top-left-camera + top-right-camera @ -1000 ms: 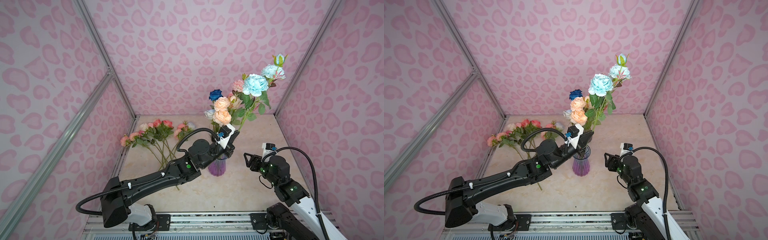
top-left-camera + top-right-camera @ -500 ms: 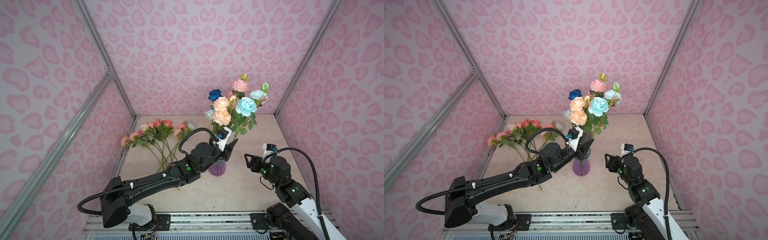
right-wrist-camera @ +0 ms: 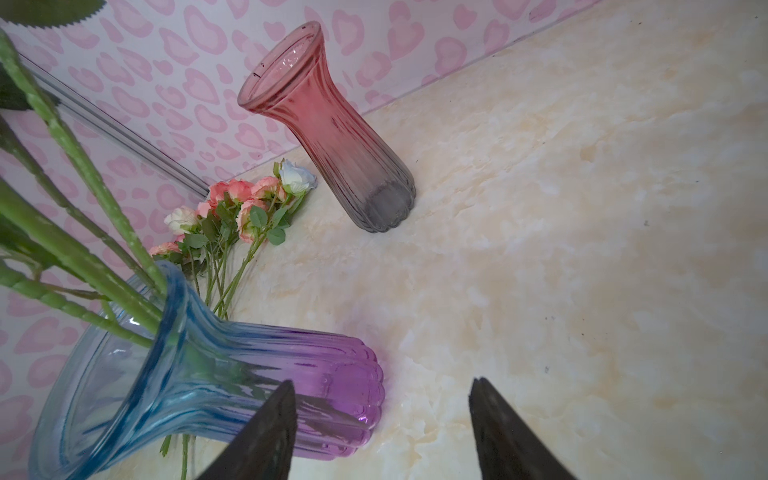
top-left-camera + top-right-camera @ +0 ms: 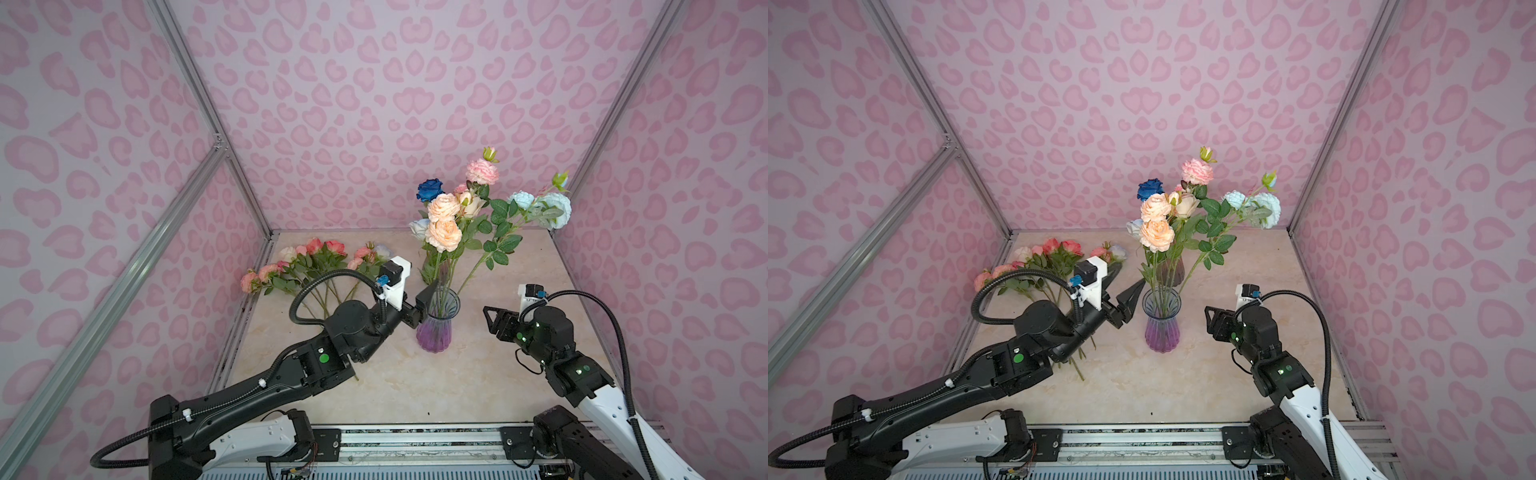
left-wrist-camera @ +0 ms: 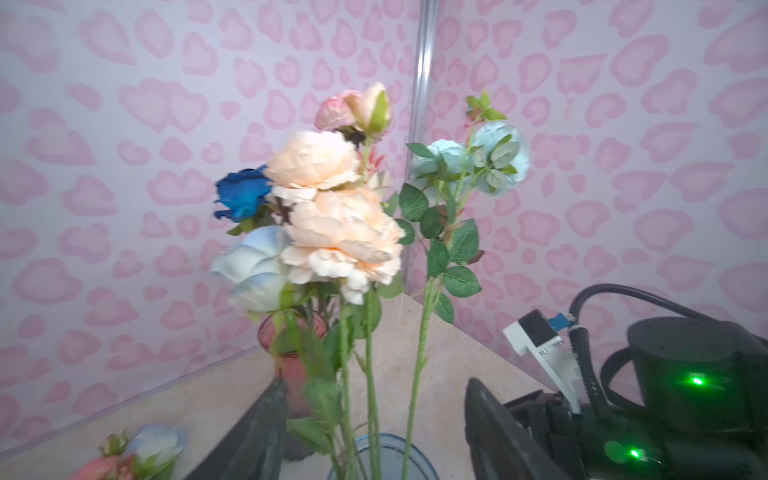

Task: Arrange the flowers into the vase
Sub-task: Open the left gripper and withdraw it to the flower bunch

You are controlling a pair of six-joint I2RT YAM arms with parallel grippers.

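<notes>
The vase [image 4: 435,332] [image 4: 1162,330], clear blue at the rim and purple at the base, stands mid-table with several flowers in it: peach [image 4: 444,232], deep blue [image 4: 430,190], pink [image 4: 482,171] and pale blue blooms [image 4: 555,208] [image 5: 496,156], whose stem leans right. More flowers [image 4: 316,262] [image 4: 1050,257] lie at the back left of the table. My left gripper [image 4: 424,297] [image 5: 374,419] is open just left of the vase rim; the stems stand beyond its fingertips, untouched. On the vase's right, and apart from it, my right gripper [image 4: 494,320] [image 3: 380,415] is open and empty.
A second, red-tinted glass vase [image 4: 1173,270] [image 3: 328,124] stands empty behind the first one. Pink patterned walls close in the marble table [image 4: 519,266] on three sides. The left arm's cable loop [image 4: 316,286] arches over the lying stems.
My left gripper opened and let go of the pale blue stem, which sank into the vase and tipped right. The gripper drew back to the left. The right arm has not moved.
</notes>
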